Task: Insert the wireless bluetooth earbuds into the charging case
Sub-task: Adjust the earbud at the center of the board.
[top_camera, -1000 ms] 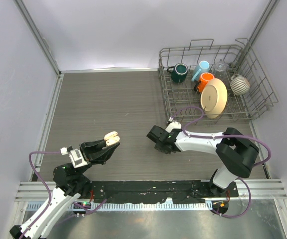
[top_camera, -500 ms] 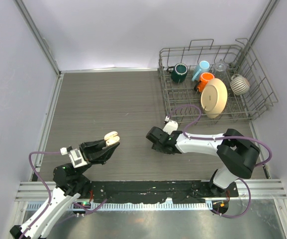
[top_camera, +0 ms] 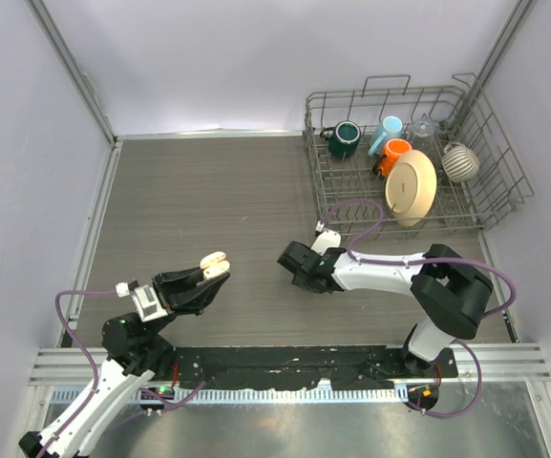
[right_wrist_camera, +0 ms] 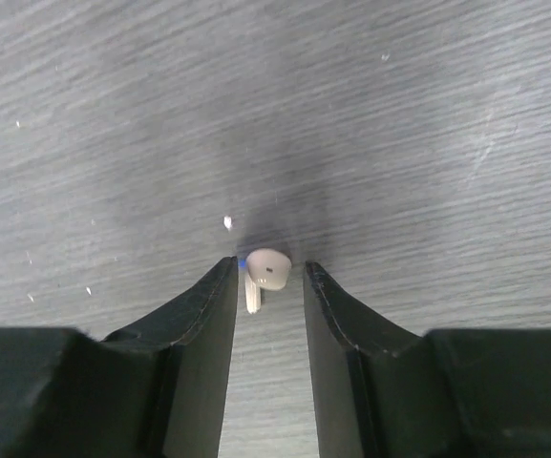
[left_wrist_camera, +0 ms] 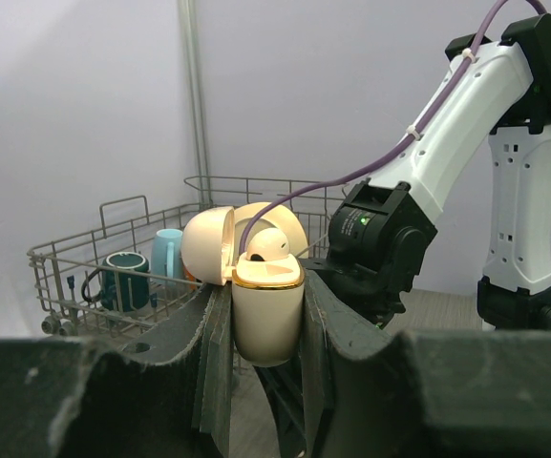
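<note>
Tiny white plastic earbud (right_wrist_camera: 269, 268) is lying on grey wood-grain table (right_wrist_camera: 418, 134) between spread fingers (right_wrist_camera: 199, 329) of right gripper (right_wrist_camera: 267, 282) (likely light, slick, skittering away easily; pinching its rounded bulb looks best). Left gripper (left_wrist_camera: 264, 291) is clamping cream open-lidded charging case (left_wrist_camera: 267, 329), second earbud (left_wrist_camera: 267, 245) sitting inside.

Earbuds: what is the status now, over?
Left gripper shut on open case, one earbud seated. Right gripper open, astride loose earbud on table. Nothing blocking seen.

Cream charging case (left_wrist_camera: 267, 320), gold rim; white earbud (right_wrist_camera: 267, 269); grey wood-grain table (top_camera: 208, 191).
</note>
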{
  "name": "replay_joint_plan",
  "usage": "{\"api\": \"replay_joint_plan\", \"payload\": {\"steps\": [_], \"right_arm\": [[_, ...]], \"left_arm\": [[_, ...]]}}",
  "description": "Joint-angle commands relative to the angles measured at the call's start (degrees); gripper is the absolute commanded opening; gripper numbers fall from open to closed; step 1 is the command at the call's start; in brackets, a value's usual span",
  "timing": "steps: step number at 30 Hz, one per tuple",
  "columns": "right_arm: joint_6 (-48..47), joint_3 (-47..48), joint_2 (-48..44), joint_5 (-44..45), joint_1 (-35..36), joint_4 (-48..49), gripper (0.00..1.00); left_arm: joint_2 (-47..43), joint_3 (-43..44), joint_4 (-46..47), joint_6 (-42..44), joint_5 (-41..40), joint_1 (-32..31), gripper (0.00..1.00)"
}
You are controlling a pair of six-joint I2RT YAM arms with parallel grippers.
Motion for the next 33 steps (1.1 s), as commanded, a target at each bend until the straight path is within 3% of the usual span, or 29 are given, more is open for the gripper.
{"api": "replay_joint_plan", "payload": {"steps": [1,11,17,33], "right_arm": [[1.63,-3.38,8.11,-0.37,-1.87,-7.62,0.38],[1.28,-3.81,7.94,-1.08,-1.96,-7.27,0.32],[1.63,-5.39,6.36,-2.3,-1.96,-7.45,0.42],[6.73,-4.69,4.51,-2.14,0.68,-11.84,0.43]], "left_arm": [[-2.95,-3.07,1.0,0.7,-0.6,-0.02,0.0],[-3.04,-3.07,0.91,0.7,-0.43,-0.02,0.0],[-2.95,-2.99,0.91,0.62,-0.52,-0.02,0.0],[-2.95,-2.99,0.82,0.62,-0.34,-0.02,0.0]]}}
